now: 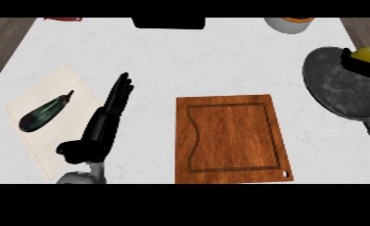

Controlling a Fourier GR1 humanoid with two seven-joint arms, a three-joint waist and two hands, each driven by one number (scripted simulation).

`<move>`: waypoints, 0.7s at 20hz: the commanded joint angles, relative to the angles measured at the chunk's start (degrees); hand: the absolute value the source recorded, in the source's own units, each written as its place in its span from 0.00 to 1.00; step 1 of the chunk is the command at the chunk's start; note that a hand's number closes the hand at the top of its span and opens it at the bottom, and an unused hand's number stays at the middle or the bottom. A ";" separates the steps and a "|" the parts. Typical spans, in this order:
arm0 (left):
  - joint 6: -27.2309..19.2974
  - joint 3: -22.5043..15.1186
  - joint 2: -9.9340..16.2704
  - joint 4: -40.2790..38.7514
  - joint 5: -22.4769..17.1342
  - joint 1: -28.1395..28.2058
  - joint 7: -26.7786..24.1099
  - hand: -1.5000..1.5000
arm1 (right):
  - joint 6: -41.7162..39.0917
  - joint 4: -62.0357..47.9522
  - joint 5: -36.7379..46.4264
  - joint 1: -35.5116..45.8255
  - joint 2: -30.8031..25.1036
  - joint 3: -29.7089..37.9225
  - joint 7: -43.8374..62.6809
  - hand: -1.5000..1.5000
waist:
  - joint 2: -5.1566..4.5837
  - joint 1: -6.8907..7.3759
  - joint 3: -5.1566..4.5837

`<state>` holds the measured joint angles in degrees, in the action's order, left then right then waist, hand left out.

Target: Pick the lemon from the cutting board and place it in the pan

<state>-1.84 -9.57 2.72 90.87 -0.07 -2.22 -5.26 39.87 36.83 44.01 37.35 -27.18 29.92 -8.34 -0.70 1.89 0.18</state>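
Head view shows us the pan (334,90) at right, our right hand (354,64) curled on the lemon (362,54) above it; the cutting board (233,139) is bare; our left hand (108,115) rests with straight fingers at lower left

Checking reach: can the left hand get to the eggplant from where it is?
Probably yes. The left hand rests open just beside the eggplant, which lies on a pale mat, and nothing stands between them.
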 commanded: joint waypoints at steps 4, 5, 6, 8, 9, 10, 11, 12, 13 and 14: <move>0.34 -0.88 -0.85 0.70 -0.24 -0.68 0.96 0.50 | -14.73 -16.86 0.72 1.33 -7.46 -0.22 2.91 0.00 | -0.78 1.23 0.04; 0.28 -1.02 -0.74 -0.29 0.69 -3.16 0.74 0.50 | -15.21 -18.76 3.33 2.68 -6.40 -2.62 4.37 0.00 | -1.23 1.92 0.04; 1.51 0.57 0.29 -1.19 -0.91 -2.89 0.73 0.50 | -18.58 -19.76 2.02 3.85 -7.56 -2.01 2.44 0.00 | -1.19 1.99 0.09; 0.74 0.64 -0.01 -0.54 -0.67 -2.36 1.08 0.50 | -22.58 -21.32 -1.43 5.42 -5.01 0.04 -0.04 0.00 | -1.03 2.33 0.22; 0.90 -0.23 -0.49 -1.01 -0.18 -2.11 -0.37 0.50 | -23.14 -22.47 -1.92 5.09 -5.23 0.62 -1.33 0.00 | -1.06 2.08 0.23; 0.81 -1.29 -0.56 0.42 0.28 -0.54 0.38 0.50 | -25.01 -23.33 -2.04 7.14 -6.57 0.85 -0.46 0.00 | -0.88 2.46 0.21; 1.10 0.05 -0.38 -1.72 -0.24 -1.99 -1.20 0.50 | -25.25 -23.52 -2.75 7.24 -7.60 1.66 -2.60 0.00 | -1.18 2.21 0.23; 0.52 -1.46 -0.84 -1.44 1.09 0.42 -2.37 0.50 | -23.34 -23.98 -3.01 6.96 -6.26 2.07 -3.37 0.00 | -1.12 2.48 0.24; -0.24 -1.88 -1.97 -0.76 1.17 -2.12 -0.22 0.50 | -22.45 -23.77 -3.26 8.31 -5.91 2.34 -3.91 0.00 | -1.09 2.34 0.26; 0.70 0.18 -0.50 -2.01 0.24 -2.71 -1.13 0.50 | -21.97 -23.35 -4.33 9.61 -5.83 3.33 -4.36 0.00 | -0.99 2.03 0.19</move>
<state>-1.28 -10.23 1.96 89.84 0.28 -3.90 -5.85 18.48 14.88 41.59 44.30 -33.20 31.49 -10.48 -1.72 4.01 0.39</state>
